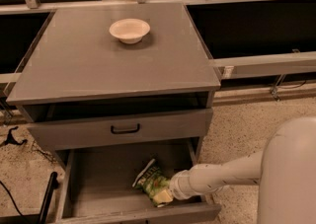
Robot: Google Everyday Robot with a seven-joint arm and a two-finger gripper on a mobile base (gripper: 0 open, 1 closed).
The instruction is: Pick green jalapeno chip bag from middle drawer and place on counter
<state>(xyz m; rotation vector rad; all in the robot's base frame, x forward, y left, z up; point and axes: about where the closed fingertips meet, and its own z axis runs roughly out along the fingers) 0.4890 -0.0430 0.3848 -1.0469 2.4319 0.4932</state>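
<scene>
Your tool (166,197) sits in the middle drawer (98,186) against the green jalapeno chip bag (151,180); you cannot tell its grip.

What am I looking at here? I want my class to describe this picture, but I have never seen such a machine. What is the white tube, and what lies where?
The white tube is a robot's arm, reaching in from the robot's body at the lower right. At its tip is the gripper, a two-finger claw. It is down inside the open middle drawer, right against the green jalapeno chip bag. Whether it has a hold on the bag cannot be seen. There is only one picture, looking down at the grey cabinet from in front. On the cabinet's top, the counter, stands a cream bowl. A drawer front with a black handle sits just above the open drawer.
</scene>
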